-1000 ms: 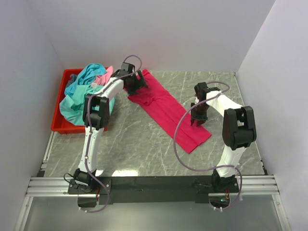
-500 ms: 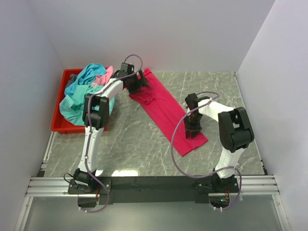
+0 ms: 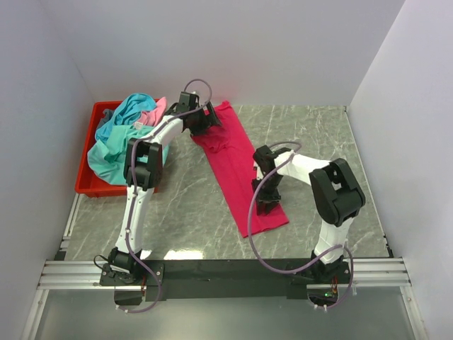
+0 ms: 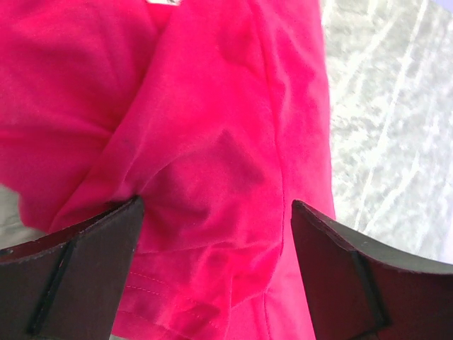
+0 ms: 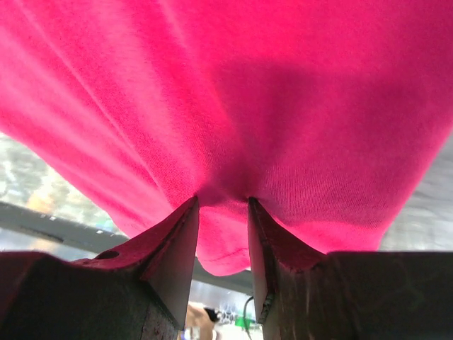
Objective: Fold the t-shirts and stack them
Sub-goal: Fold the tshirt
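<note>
Red bin (image 3: 86, 186) — far left on grey table (image 3: 191, 207).

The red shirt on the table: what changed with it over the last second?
The right hand, pinching the red shirt at its near end, has dragged that end to the left and toward the front, so the shirt now lies straighter, front to back. The left hand stayed open over the far end, and the red bin with its teal and pink shirts did not move.

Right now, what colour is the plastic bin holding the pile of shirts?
Red. The bin shows best in the top external view, at the table's left.
</note>
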